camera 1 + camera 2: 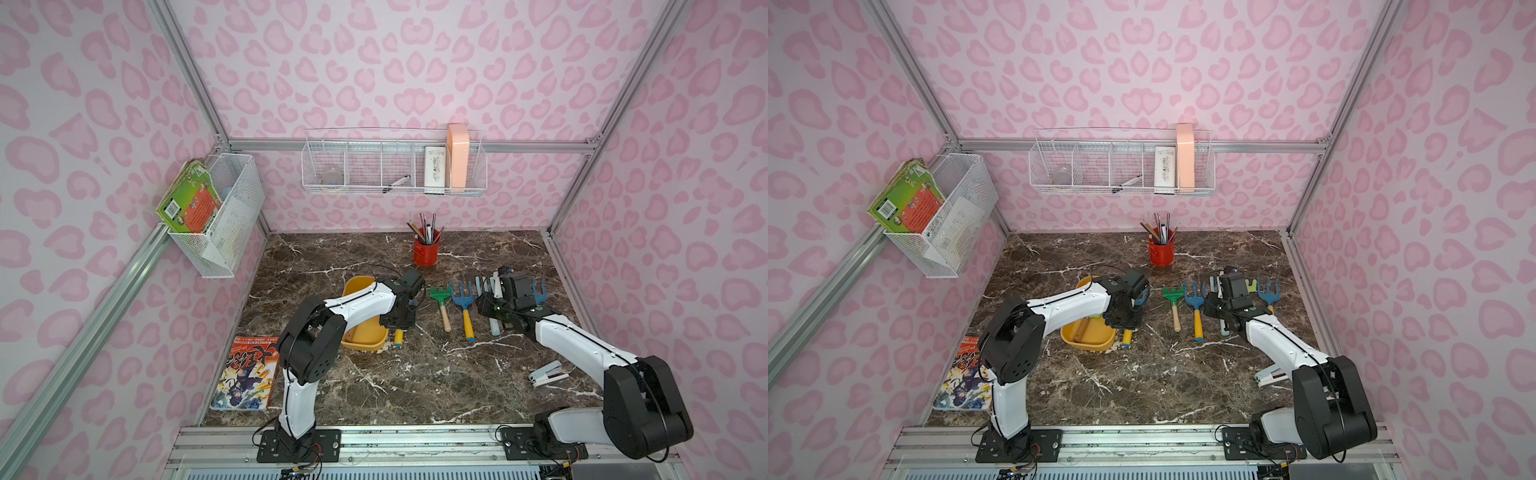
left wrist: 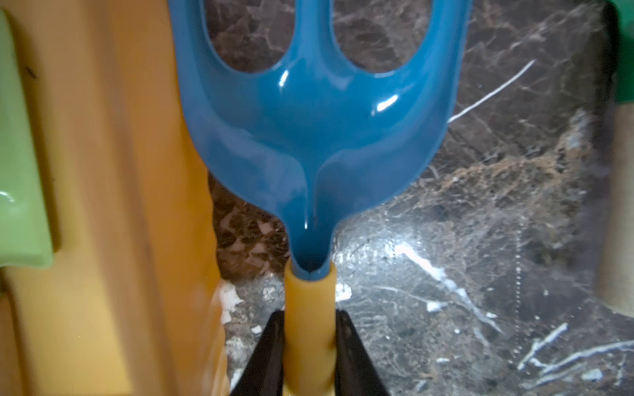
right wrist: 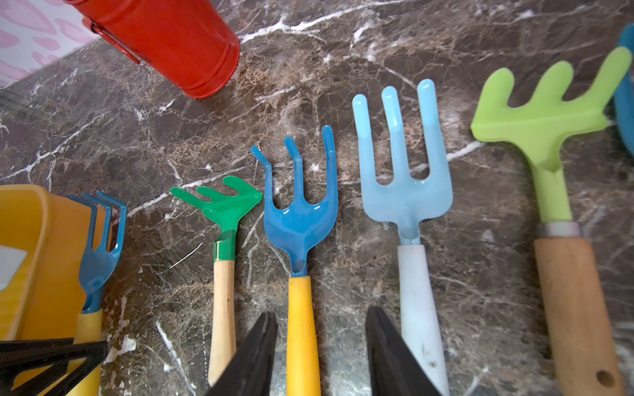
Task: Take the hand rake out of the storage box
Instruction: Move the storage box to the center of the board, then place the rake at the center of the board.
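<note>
Marble table (image 1: 415, 382): left claw (image 2: 309, 315) grips hand rake (image 2: 308, 137), out of storage box (image 1: 363, 345) at its three o'clock, unreleased; right claw (image 3: 320, 312) gapes empty.

The left arm (image 1: 357, 301) hides much of the storage box (image 1: 365, 341), and the hand rake (image 2: 308, 144) has its tine tips cut off in the left wrist view.

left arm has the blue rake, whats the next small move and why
Probably lower the blue rake onto the table and let go: the left gripper is shut on its yellow handle, and its head is outside the yellow box, over bare marble.
</note>
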Available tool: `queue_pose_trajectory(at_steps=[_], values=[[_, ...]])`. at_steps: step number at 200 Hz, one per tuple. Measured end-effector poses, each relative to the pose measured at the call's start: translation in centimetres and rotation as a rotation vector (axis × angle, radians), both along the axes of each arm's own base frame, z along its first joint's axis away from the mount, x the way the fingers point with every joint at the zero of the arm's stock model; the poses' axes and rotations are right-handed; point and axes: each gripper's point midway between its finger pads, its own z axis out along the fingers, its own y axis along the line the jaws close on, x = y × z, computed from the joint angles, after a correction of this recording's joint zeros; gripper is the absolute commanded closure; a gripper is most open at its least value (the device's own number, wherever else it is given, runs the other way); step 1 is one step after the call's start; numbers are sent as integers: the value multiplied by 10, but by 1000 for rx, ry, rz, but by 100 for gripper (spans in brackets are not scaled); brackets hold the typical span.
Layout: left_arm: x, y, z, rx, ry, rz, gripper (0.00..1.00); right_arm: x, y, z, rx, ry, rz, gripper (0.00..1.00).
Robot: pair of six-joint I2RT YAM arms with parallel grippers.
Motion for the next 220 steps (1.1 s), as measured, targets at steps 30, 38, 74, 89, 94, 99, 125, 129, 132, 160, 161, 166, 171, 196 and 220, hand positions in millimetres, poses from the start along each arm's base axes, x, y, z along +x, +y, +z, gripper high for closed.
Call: queue_pose_trajectory(at_steps=[30, 38, 74, 89, 94, 99, 125, 129, 132, 160, 161, 166, 171, 196, 220], values=[[4, 8, 6, 9, -20, 5, 81, 0, 6, -1, 0, 4, 13, 56], [5, 10, 8, 12, -24, 10, 81, 1, 8, 0, 0, 3, 18, 56], [5, 1, 21, 21, -50, -15, 81, 3, 12, -1, -5, 5, 23, 56], [3, -23, 35, -8, -76, -58, 81, 4, 12, -2, -8, 9, 23, 56], [3, -32, 39, -18, -85, -73, 81, 5, 12, -2, -9, 8, 23, 56], [1, -41, 43, -29, -94, -87, 81, 5, 12, -2, -10, 7, 22, 56], [-9, -76, 44, -64, -90, -124, 81, 5, 11, -1, -13, 4, 19, 56], [-11, -80, 43, -69, -87, -124, 81, 5, 11, 0, -12, 2, 19, 56], [-11, -82, 42, -71, -84, -121, 81, 5, 11, 0, -12, 1, 18, 56], [-11, -85, 34, -62, -70, -91, 81, 5, 10, 4, -15, -9, 14, 55], [-11, -84, 33, -61, -69, -90, 81, 5, 10, 4, -16, -9, 13, 56], [-10, -83, 32, -58, -67, -81, 81, 5, 9, 5, -16, -11, 12, 56], [-10, -81, 32, -55, -65, -68, 81, 5, 9, 6, -16, -13, 11, 56], [-8, -69, 26, -32, -58, -40, 81, 5, 7, 9, -14, -23, 9, 56], [-2, -53, 20, -19, -40, 10, 81, 5, 7, 8, -15, -20, 8, 56]])
